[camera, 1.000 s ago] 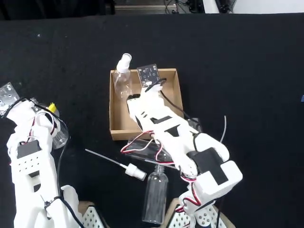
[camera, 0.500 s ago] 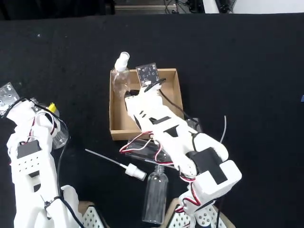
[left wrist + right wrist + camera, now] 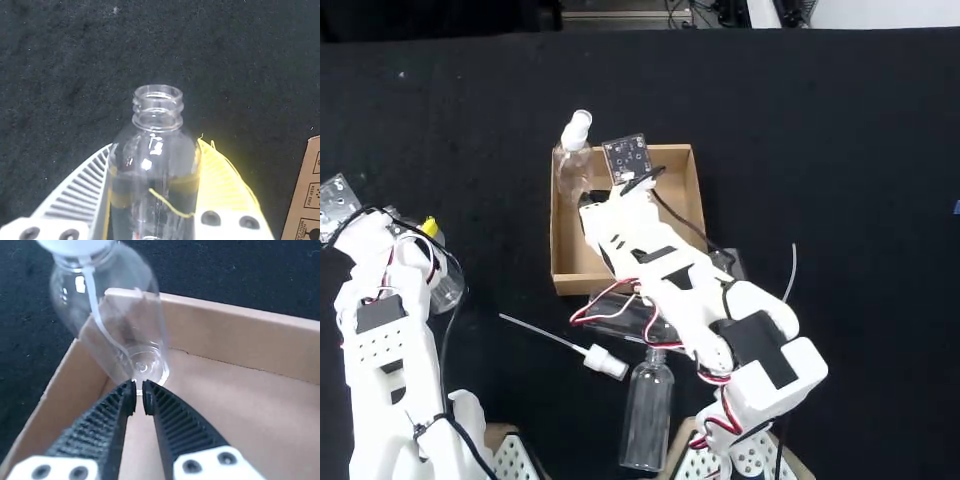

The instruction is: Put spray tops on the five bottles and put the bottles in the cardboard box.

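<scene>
Capped bottle [image 3: 572,165] crowds box [image 3: 555,230] corner; floor beside open.

- The desk [image 3: 840,150] is plain matte black, flecked with pale lint.
- The cardboard box [image 3: 557,250], at frame centre, is tan-brown, plain inside and printed with black handling symbols outside.
- The capped bottle [image 3: 570,172], at the box's upper left corner, is clear, with a white spray top and a white tube inside.
- The loose spray top [image 3: 604,362], lower centre, is white with a thin white tube.
- The lying bottle [image 3: 647,405], just below it, is clear and colourless.
- The uncapped bottle [image 3: 155,180] is clear with bright glints.
- The left pincer [image 3: 155,145] has one white finger and one yellow, both ribbed.
- The right pincer [image 3: 139,391] has black ribbed fingers on white mounts.
- The left arm [image 3: 380,360] and the right arm [image 3: 670,280] are white with black blocks. The right carries red, black and white wires.
</scene>
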`<control>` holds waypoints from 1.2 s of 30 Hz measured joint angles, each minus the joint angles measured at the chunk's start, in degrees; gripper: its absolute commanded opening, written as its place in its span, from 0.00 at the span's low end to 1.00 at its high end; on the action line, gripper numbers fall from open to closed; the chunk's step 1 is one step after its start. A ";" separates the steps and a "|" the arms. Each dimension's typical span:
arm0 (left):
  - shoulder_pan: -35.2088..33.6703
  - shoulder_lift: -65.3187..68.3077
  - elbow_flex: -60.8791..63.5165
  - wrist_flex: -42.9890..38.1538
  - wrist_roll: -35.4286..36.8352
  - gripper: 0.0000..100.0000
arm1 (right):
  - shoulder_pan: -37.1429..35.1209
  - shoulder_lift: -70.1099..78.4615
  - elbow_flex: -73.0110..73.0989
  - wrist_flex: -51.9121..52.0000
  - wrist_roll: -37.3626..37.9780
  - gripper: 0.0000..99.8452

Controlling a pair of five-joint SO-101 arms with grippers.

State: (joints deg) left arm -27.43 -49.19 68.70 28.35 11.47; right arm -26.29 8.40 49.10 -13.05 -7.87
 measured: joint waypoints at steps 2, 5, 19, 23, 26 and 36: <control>0.00 0.00 0.00 0.00 0.00 0.03 | 0.00 0.00 0.00 0.00 0.00 0.01; 0.00 0.00 0.00 0.00 0.00 0.03 | 0.00 0.00 0.00 0.00 0.00 0.01; 0.00 0.00 0.00 0.00 0.00 0.03 | 0.00 -10.99 5.27 0.00 0.00 0.01; 0.00 0.00 0.00 0.00 0.00 0.03 | 0.00 -21.01 11.25 0.88 0.00 0.01; 0.00 0.00 0.00 0.00 0.00 0.03 | 0.18 -29.01 12.13 8.35 0.00 0.01; 0.00 0.00 0.00 0.00 0.00 0.03 | 15.38 -52.84 -0.97 59.43 13.27 0.03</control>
State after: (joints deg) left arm -27.43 -49.19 68.70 28.35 11.47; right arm -10.90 -44.44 48.13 46.37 5.41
